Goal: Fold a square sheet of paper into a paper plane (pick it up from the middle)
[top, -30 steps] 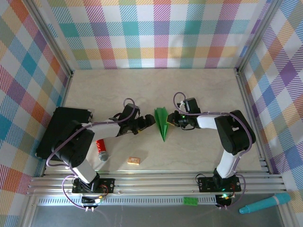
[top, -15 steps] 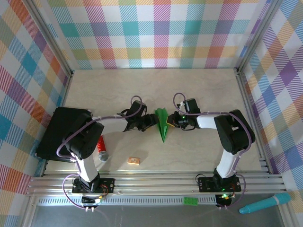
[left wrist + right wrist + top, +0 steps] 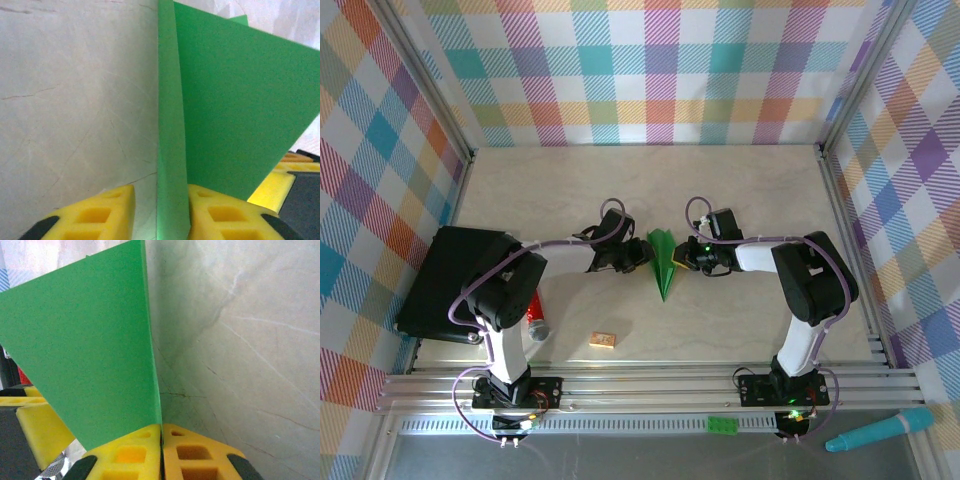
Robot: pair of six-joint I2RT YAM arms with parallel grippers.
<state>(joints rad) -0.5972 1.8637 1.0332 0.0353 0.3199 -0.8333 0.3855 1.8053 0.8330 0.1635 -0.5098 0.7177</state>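
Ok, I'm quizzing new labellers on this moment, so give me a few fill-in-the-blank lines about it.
1. The folded paper plane is ____ in colour.
2. Of the left gripper and right gripper, the one pinched shut on the plane is the ____.
3. The left gripper's fingers are ____ in colour.
Missing words: green; right; yellow.

Paper plane (image 3: 235,100) of matt green paper, faintly grainy, crisply creased, my gripper pads (image 3: 100,215) matt yellow plastic with moulded pockets, counter (image 3: 75,100) smooth, pale, stone-veined, softly sheened
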